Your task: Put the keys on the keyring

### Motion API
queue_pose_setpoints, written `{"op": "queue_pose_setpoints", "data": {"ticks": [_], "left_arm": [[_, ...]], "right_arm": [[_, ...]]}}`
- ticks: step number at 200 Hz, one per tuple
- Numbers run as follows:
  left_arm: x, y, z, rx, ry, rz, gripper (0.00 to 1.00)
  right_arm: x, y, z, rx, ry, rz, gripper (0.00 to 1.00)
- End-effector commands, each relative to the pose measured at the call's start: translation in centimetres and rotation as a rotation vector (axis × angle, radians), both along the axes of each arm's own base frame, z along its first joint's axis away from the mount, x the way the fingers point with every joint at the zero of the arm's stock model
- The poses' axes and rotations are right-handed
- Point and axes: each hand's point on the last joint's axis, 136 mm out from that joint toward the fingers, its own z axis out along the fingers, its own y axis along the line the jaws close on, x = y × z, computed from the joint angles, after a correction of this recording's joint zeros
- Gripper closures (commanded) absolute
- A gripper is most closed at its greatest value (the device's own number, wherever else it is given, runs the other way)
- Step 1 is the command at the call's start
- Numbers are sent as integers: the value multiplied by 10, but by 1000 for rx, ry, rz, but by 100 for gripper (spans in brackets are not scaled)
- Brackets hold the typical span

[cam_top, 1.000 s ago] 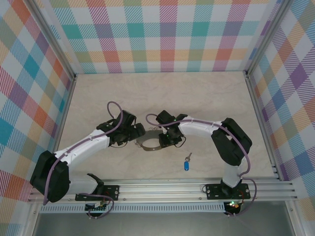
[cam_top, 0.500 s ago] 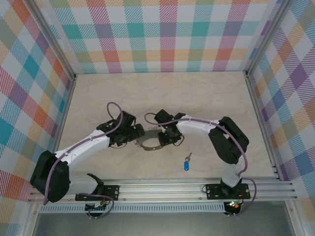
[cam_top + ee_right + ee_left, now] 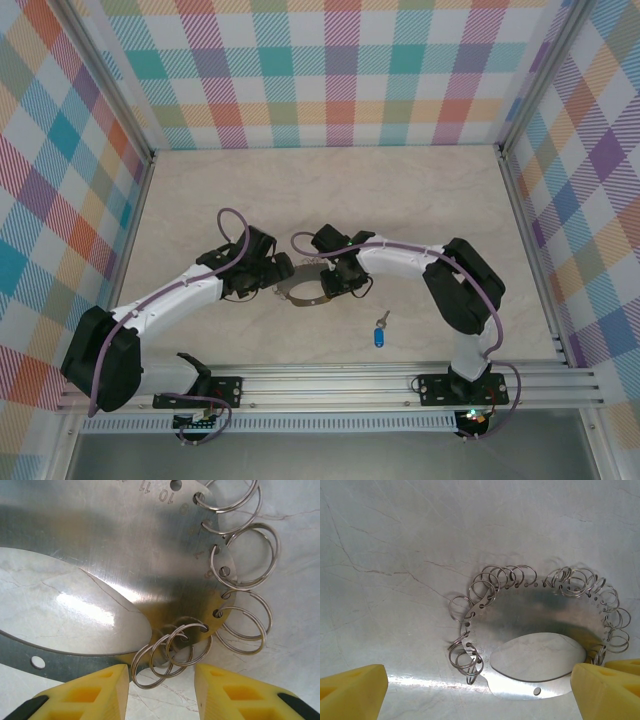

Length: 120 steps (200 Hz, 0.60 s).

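Observation:
The keyring [image 3: 305, 287] is a flat silver hoop fringed with small wire loops, lying on the table between both grippers. The key [image 3: 379, 334], tiny with a blue head, lies alone nearer the front, to the right of the ring. My left gripper [image 3: 283, 272] sits at the ring's left side, open wide. In the left wrist view the keyring [image 3: 535, 655] lies ahead of the left gripper [image 3: 480, 692], its right end close to one yellow finger [image 3: 605, 690]. My right gripper [image 3: 161, 692] is open, with three loops of the keyring [image 3: 170, 652] just off its fingertips.
The pale marble-patterned table [image 3: 420, 200] is walled by checked panels on three sides. An aluminium rail [image 3: 330, 385] with both arm bases runs along the near edge. Bare table lies behind the ring and to the right of the key.
The right gripper's jaws have parted a little, and the right arm has edged slightly left toward the ring. The left arm, ring and key have stayed put.

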Motion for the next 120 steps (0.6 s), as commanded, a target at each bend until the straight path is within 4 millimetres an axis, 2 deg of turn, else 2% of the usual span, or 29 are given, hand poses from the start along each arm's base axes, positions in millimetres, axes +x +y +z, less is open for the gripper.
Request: {"op": "queue_pose_setpoints", "data": {"ticks": [1, 120], "left_arm": [[-5, 7, 0, 6, 7, 6, 5], [-8, 10, -1, 3, 7, 27, 5]], "right_arm": [[3, 0, 4, -43, -33, 44, 60], [4, 1, -6, -108, -76, 116, 62]]}}
